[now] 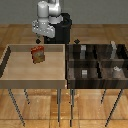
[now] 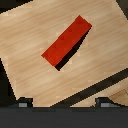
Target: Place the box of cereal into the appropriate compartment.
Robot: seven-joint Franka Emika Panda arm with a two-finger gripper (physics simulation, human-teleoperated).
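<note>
Fingertips first: both of the gripper's (image 2: 62, 103) dark finger ends are peeking in at the edge of the wrist view, well apart from each other, so I'm reading the jaws as spread wide with nothing between them. In the exterior view I'm seeing the gripper (image 1: 38, 37) hanging above the far rim of the light wooden tray (image 1: 10, 70), clear of the floor of it.

Looking out from there, the box of cereal (image 2: 67, 43) is sitting below and ahead of the fingers, not yet between them. From above I'm only getting its narrow red top face, a long strip running diagonally across the wrist picture, so its long axis is lying skewed against the line joining the two fingertips. That's the relation I'm watching: I'm judging that a wrist turn is needed so the fingers straddle the thin side.

In the exterior view the box of cereal (image 1: 38, 54) is standing upright on the tray floor, just toward the camera from the gripper. Further out, on the exterior view's right, the dark compartment bin (image 1: 95, 64) is waiting, well apart from the box.
</note>
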